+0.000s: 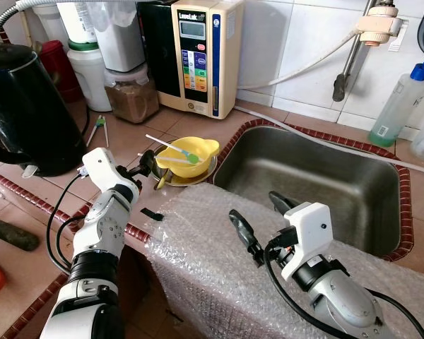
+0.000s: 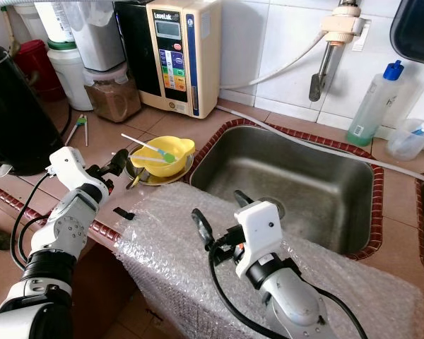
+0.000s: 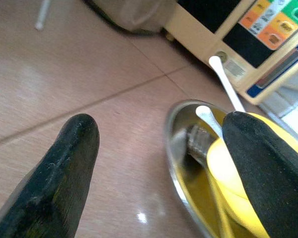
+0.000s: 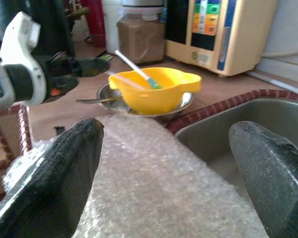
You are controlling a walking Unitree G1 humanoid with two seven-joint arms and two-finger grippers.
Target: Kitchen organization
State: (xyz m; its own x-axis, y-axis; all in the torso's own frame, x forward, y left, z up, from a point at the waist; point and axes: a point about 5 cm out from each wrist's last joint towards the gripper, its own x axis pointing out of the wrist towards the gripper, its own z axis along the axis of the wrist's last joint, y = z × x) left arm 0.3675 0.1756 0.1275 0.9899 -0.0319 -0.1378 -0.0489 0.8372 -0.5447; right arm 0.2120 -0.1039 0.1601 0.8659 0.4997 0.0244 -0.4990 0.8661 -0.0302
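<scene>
A yellow bowl [image 1: 189, 151] sits on a steel plate [image 1: 198, 178] on the tiled counter, left of the sink [image 1: 318, 183]. A white utensil with a green tip [image 1: 175, 149] lies across the bowl. My left gripper [image 1: 155, 170] is open at the plate's left rim; in the left wrist view one finger [image 3: 265, 163] lies over the bowl [image 3: 221, 166] and the other [image 3: 54, 188] is above bare tile. My right gripper [image 1: 263, 215] is open and holds nothing, hovering over a sheet of bubble wrap [image 1: 212, 268] at the counter's front. The bowl [image 4: 156, 89] lies ahead of it.
A black kettle [image 1: 21, 106] stands at the far left. A jar of brown powder [image 1: 132, 95] and a cream water machine [image 1: 198, 53] line the back wall. A blue-capped bottle [image 1: 399, 106] stands right of the sink. A small black piece [image 1: 152, 214] lies on the counter edge.
</scene>
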